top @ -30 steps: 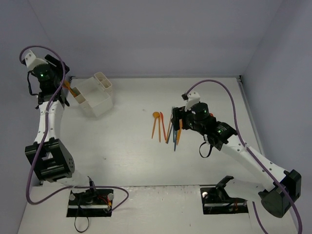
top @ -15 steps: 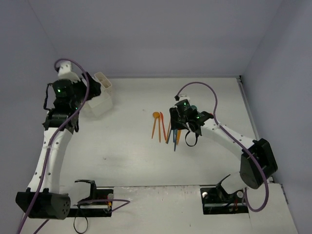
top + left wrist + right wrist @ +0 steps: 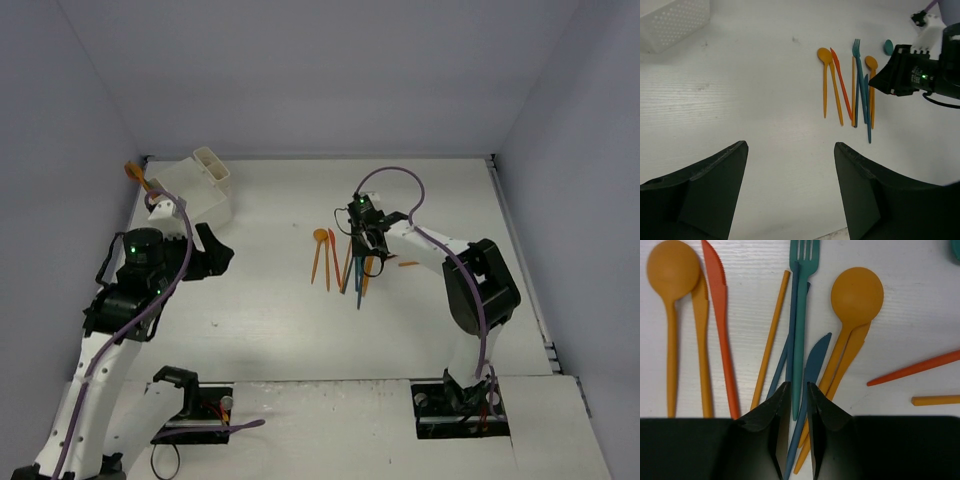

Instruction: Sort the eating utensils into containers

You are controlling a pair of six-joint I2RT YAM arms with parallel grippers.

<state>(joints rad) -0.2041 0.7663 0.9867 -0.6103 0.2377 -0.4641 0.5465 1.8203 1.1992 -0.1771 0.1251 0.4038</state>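
The utensils (image 3: 345, 262) lie bunched in the middle of the worktop (image 3: 260, 300), well apart from the bins (image 3: 190, 195) at its far-left corner. The right pincer (image 3: 799, 386) is closing just above the handle end of the teal fork (image 3: 801, 315), with a knife (image 3: 815, 360) touching alongside, so lift straight and slowly, lest the knife drag along. The left pincer (image 3: 790, 147) hangs open, empty.

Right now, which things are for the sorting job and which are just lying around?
For the job:
- colourful cutlery
- white bins

Just there, not for sorting:
- purple cables
- black base plates
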